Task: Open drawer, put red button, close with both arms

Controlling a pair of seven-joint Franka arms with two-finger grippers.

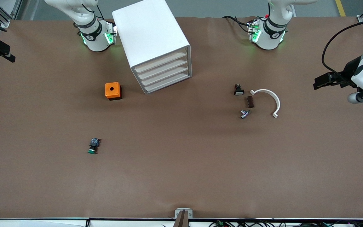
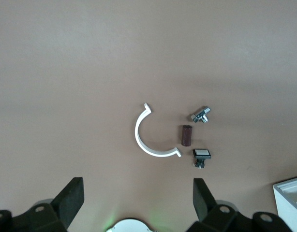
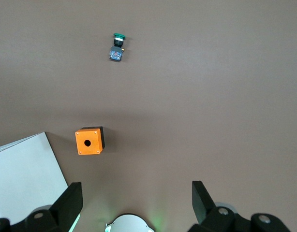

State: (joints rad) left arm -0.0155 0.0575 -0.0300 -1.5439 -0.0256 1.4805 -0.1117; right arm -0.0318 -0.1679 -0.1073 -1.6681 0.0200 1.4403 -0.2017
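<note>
Drawer is sitting shut in the cabinet near the desk's edge by the robots' bases. No red button is showing, only a green one. Left gripper and right gripper are hanging spread and empty above the desk. Hooking the drawer's lip squarely and pulling straight looks wisest.

Four shallow white drawers, all shut, stacked in a boxy white cabinet set askew.
</note>
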